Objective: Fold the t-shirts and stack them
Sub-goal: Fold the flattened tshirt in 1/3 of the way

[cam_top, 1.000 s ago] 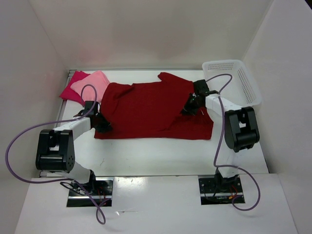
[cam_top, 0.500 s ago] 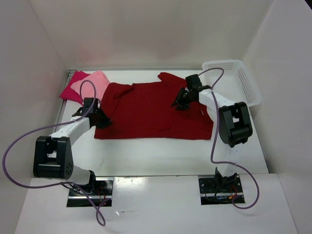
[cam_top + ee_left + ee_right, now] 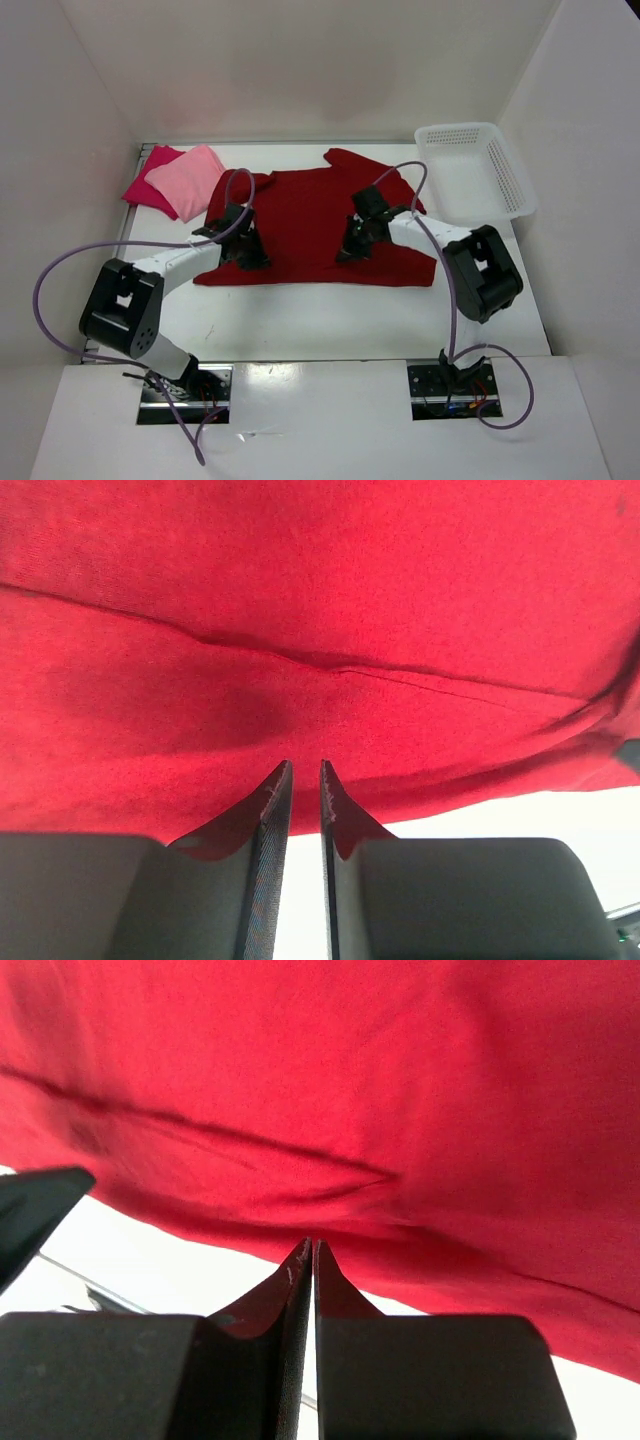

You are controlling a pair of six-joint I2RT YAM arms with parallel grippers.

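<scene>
The large dark red t-shirt (image 3: 300, 215) lies spread across the middle of the table, and it fills both wrist views (image 3: 320, 600) (image 3: 380, 1080). My left gripper (image 3: 247, 254) (image 3: 305, 765) sits over its near left part, jaws pinched to a thin slit with the tips just above the cloth near its edge. Over the near middle-right part, my right gripper (image 3: 351, 247) (image 3: 312, 1243) has its jaws almost touching, tips at a fold of the same shirt. Folded at the back left are the crimson-pink t-shirt (image 3: 143, 188) and, on top of it, the light pink t-shirt (image 3: 190, 180).
A white mesh basket (image 3: 495, 150) stands at the back right corner. White walls enclose the table on three sides. Bare white tabletop (image 3: 330, 315) runs between the shirt's near hem and the arm bases. Purple cables loop off both arms.
Both grippers moved inward over the dark red shirt, the left from its left edge rightward, the right from its right side toward the middle. The right jaws opened and closed again.
</scene>
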